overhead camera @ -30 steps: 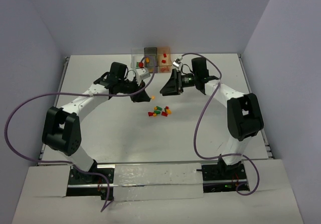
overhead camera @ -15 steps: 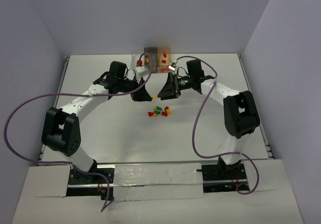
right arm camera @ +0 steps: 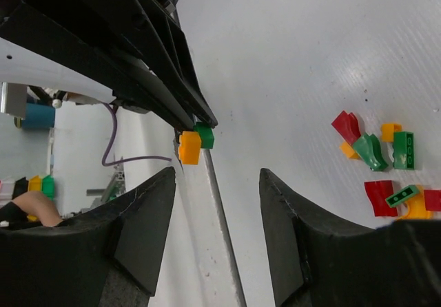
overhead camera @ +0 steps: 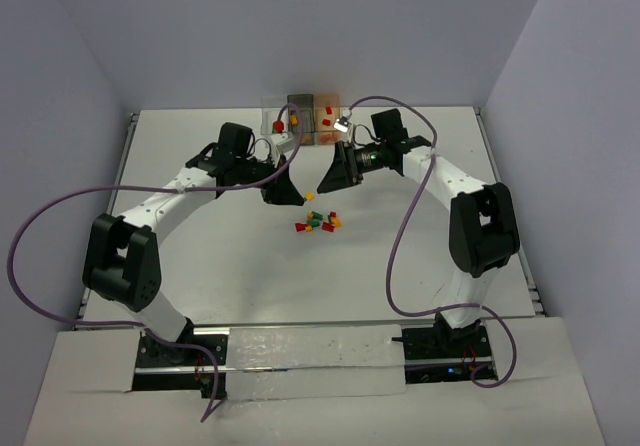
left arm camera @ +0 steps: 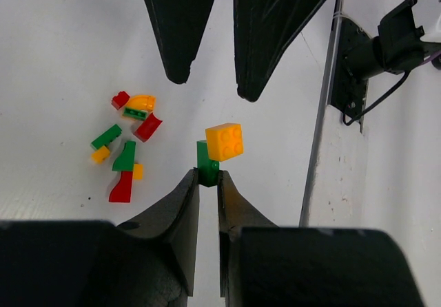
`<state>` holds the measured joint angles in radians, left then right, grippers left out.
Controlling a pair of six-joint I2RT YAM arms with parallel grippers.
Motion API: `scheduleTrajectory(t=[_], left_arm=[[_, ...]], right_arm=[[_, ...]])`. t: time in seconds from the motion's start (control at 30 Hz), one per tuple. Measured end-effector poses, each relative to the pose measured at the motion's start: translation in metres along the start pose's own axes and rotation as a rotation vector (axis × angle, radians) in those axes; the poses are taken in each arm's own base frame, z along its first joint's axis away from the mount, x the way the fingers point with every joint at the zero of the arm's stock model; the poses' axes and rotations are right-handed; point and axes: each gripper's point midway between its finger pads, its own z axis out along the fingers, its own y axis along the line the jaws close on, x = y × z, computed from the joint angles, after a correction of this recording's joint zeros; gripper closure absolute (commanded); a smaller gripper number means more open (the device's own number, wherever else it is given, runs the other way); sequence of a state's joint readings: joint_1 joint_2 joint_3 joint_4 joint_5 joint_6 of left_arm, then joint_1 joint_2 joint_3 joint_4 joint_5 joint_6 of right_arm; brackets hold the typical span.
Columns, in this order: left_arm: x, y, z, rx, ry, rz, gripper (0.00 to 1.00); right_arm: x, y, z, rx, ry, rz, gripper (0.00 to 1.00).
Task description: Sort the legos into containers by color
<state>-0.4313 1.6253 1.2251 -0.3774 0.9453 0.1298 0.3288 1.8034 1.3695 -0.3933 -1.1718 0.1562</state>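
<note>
The left gripper (left arm camera: 207,177) was pinched narrow on a green brick (left arm camera: 204,155). An orange-yellow brick (left arm camera: 224,142) was stuck to that brick's far end, and both seemed held clear of the table (left arm camera: 62,59). Just ahead of those tips, the right gripper (left arm camera: 212,88) had swung in closer over the last second, its jaws partly open and facing the pair without touching it. This looked like a set-up to pull the two colours apart, since joined they fit no single box. Off to one side of the left tips lay the loose legos (left arm camera: 126,149). The containers (overhead camera: 300,106) stood in a row well beyond both grippers. Nothing lay between the open jaws and the orange-yellow brick.
</note>
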Motion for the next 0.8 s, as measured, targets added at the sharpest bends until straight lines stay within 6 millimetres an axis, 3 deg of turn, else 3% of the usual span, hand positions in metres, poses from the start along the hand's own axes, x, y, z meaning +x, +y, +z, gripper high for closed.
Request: scheduleTrajectory(t=[0.3,0.8], left_arm=[[-0.007,0.010,-0.002,-0.087,-0.016,-0.023,1.00],[-0.016,0.005,0.003,-0.137,-0.032,0.003,1.00]], right_arm=[[0.005,0.012,0.008,-0.054,0.015,0.096,0.41],[-0.002,0.019,0.014,-0.083,-0.007,0.207,0.50]])
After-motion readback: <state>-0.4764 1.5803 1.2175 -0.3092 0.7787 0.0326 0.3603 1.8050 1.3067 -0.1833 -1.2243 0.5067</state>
